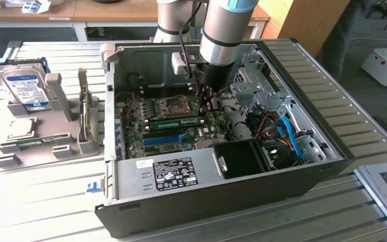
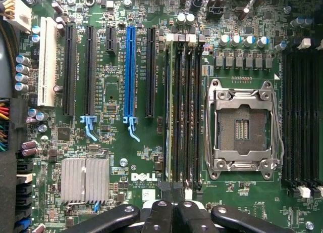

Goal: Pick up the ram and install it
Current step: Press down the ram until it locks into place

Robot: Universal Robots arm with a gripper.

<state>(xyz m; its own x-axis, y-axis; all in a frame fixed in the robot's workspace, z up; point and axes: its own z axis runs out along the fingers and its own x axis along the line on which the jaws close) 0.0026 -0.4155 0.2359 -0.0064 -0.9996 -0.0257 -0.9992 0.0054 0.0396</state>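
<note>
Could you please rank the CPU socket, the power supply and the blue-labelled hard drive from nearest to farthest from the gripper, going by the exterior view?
1. CPU socket: on the motherboard inside the case, just beside the gripper.
2. Power supply: along the case's near edge, below the motherboard in that view.
3. Hard drive: outside the case, upright on the stand at the exterior view's left.

A white slatted table point(image 1: 39, 196) carried an open computer case point(image 1: 247, 196). Beside the case, toward the exterior view's left, stood a grey parts holder point(image 1: 59, 146).

One ram point(image 1: 175, 121), one hard drive point(image 1: 24, 89)
</note>
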